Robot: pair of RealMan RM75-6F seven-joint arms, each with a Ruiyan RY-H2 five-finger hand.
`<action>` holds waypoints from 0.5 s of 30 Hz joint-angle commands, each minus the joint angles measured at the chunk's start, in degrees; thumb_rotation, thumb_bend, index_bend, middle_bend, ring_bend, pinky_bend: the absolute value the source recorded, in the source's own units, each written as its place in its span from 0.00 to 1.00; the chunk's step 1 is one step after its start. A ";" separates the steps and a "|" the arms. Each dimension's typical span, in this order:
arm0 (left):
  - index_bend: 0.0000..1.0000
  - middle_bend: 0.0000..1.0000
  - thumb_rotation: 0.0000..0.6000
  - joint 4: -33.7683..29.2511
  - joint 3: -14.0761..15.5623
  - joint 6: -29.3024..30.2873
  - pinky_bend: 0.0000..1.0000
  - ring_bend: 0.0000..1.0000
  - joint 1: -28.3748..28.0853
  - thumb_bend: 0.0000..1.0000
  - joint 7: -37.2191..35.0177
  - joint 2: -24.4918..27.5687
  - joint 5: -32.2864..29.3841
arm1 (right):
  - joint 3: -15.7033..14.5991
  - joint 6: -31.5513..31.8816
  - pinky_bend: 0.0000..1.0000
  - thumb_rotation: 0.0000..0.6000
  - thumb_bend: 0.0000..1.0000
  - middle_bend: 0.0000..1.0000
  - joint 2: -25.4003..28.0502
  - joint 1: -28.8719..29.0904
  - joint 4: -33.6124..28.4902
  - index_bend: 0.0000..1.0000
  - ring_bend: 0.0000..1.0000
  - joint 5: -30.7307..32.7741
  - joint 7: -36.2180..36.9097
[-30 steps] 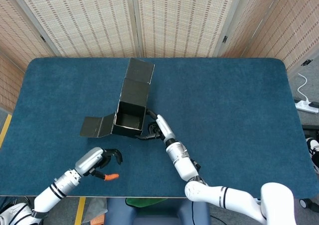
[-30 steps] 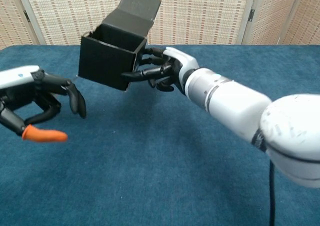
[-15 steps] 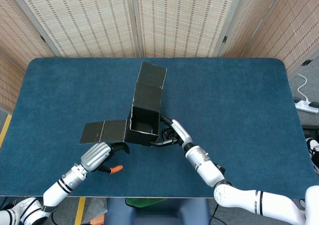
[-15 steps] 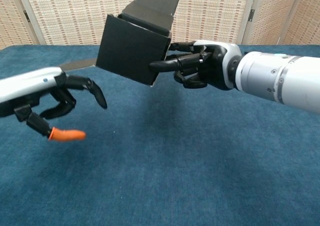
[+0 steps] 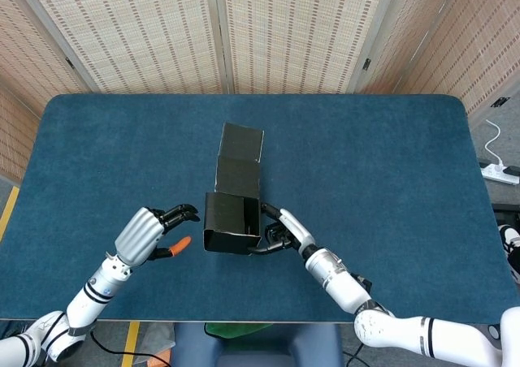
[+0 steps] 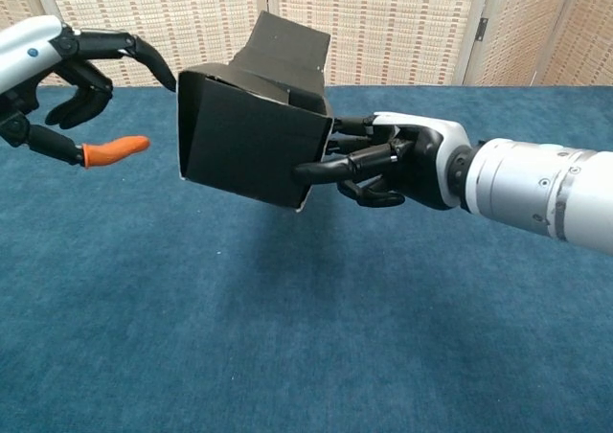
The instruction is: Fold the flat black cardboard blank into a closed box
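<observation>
The black cardboard box is partly folded and held above the blue table. Its long lid flap stretches away toward the far side, seen sticking up behind the box in the chest view. My right hand grips the box's right wall, one finger lying along the front face. My left hand is open just left of the box, with an orange fingertip; its upper fingers reach the box's left top edge.
Woven screens stand behind the table. A white power strip lies on the floor at the right, past the table's edge.
My right hand has brought the box closer and lower in view. The left side flap no longer sticks out. My left hand rose a little, to the box's left side.
</observation>
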 commanded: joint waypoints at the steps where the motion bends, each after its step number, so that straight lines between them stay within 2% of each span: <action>1: 0.39 0.42 1.00 1.84 0.02 0.93 0.89 0.87 -1.38 0.36 2.00 -0.62 1.97 | -1.14 0.50 1.00 1.00 0.33 0.59 -0.44 0.25 0.68 0.53 0.75 -1.31 -0.51; 8: 0.38 0.42 1.00 6.77 0.68 1.75 0.89 0.87 -4.00 0.36 3.76 -2.82 5.01 | -3.33 2.22 1.00 1.00 0.33 0.59 -2.30 1.53 3.57 0.53 0.75 -3.70 -3.11; 15: 0.38 0.41 1.00 14.92 3.22 1.40 0.89 0.87 -6.25 0.36 2.62 -6.76 7.42 | -5.20 3.27 1.00 1.00 0.33 0.59 -4.70 3.33 7.91 0.53 0.75 -5.18 -6.43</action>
